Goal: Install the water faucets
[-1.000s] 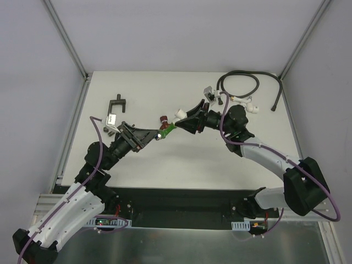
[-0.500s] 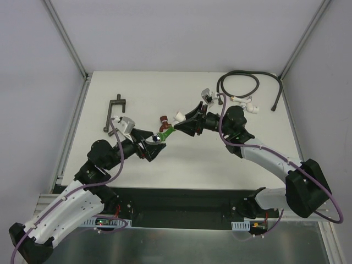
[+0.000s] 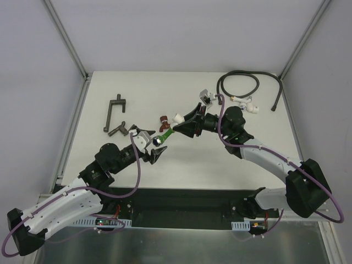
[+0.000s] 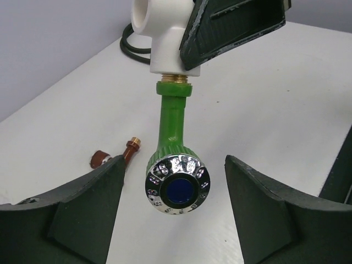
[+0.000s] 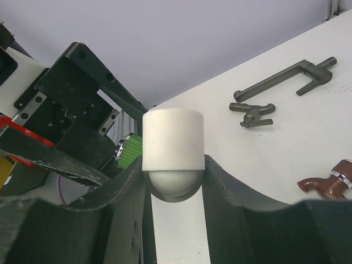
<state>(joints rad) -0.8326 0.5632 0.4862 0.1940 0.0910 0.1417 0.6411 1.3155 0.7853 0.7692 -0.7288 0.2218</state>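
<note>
The green water faucet [image 4: 173, 129] hangs in the air, its threaded end screwed into a white elbow fitting [image 4: 162, 33]. My right gripper [image 5: 175, 165] is shut on that elbow [image 5: 173, 146]. My left gripper [image 4: 175, 212] is open, one jaw on each side of the faucet's chrome cap [image 4: 176, 184], with a gap on both sides. From above, the left gripper [image 3: 155, 148] sits just below-left of the green faucet [image 3: 165, 131], and the right gripper [image 3: 181, 120] is up-right of it. The dark red faucet [image 3: 163, 120] lies loose on the table, also seen as the red faucet [image 5: 330, 184] in the right wrist view.
A black hose [image 3: 239, 85] with a white faucet beside it is coiled at the back right. Two dark metal handles [image 3: 114, 113] [image 3: 119, 130] lie at the left. Aluminium frame posts run along both sides of the white table [image 3: 247, 159].
My left arm has swung lower and to the right, its wrist rolled over, and its jaws now flank the faucet's cap end-on. The right arm has stayed almost still with the elbow.
</note>
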